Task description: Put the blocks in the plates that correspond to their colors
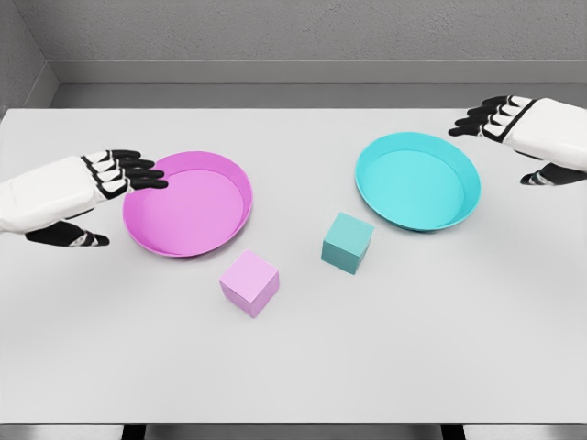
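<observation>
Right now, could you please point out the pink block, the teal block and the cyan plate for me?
pink block [249, 283], head view, on its top face.
teal block [347, 243], head view, on its front face.
cyan plate [417, 213], head view, on its near inner wall.

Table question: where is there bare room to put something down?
The table is bare along its near edge, below the pink block and teal block. A strip between the pink plate and cyan plate is free. It is crowded where blocks sit beside plates.
</observation>
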Controlling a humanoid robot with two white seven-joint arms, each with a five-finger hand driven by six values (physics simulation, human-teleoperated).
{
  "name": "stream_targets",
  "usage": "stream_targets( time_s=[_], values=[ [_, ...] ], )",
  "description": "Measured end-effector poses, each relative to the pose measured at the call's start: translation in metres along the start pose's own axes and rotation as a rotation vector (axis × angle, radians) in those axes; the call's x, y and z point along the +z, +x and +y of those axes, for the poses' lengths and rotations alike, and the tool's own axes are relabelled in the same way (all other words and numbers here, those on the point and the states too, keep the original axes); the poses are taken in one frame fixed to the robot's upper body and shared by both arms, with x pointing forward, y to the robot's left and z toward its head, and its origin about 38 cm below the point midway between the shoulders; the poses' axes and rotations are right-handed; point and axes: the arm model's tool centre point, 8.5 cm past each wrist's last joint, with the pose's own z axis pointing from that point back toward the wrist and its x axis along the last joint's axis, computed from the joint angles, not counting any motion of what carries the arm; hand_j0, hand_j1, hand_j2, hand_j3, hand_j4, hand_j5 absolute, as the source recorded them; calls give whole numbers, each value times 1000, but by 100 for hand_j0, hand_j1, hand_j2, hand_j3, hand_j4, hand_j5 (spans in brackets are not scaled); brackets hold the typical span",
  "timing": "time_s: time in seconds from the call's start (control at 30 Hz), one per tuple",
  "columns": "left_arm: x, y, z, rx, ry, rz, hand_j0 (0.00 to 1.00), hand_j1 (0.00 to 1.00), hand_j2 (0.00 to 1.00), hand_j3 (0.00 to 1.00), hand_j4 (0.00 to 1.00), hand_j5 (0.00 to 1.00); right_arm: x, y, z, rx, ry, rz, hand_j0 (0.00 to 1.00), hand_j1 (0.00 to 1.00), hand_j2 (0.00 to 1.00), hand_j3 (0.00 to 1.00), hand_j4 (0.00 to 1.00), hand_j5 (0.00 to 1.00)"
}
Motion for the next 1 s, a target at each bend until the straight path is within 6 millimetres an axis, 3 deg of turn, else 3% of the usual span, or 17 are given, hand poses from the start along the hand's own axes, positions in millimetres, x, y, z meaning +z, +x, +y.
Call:
stream_targets(
  time_s=[0.1, 0.2, 0.4, 0.6, 0.83, 1.0],
  values=[
    [-1, 1, -3, 7, -5, -4, 100, 100, 100, 100, 100, 100, -1, 0, -2, 4, -2, -1, 100, 100, 100, 100, 100, 100],
    [-13, 2, 7, -21, 8, -32, 100, 100, 100, 100, 100, 100, -1, 0, -2, 5, -1, -1, 100, 100, 100, 100, 100, 100],
    [-58, 25, -32, 51, -70, -149, 100, 100, 100, 100, 100, 100, -13, 4, -6, 23, -18, -13, 100, 100, 100, 100, 100, 100],
    [-79, 41, -51, 100, -82, -211, 100, 100, 100, 100, 100, 100, -57, 25, 0, 87, -4, -61, 100, 100, 100, 100, 100, 100],
    [-91, 50, -57, 121, -72, -246, 100, 100, 100, 100, 100, 100, -76, 61, 1, 143, 9, -162, 100, 100, 100, 100, 100, 100],
    [-92, 51, -59, 105, -86, -249, 100, 100, 100, 100, 100, 100, -88, 79, 15, 142, 53, -223, 100, 100, 100, 100, 100, 100]
  ],
)
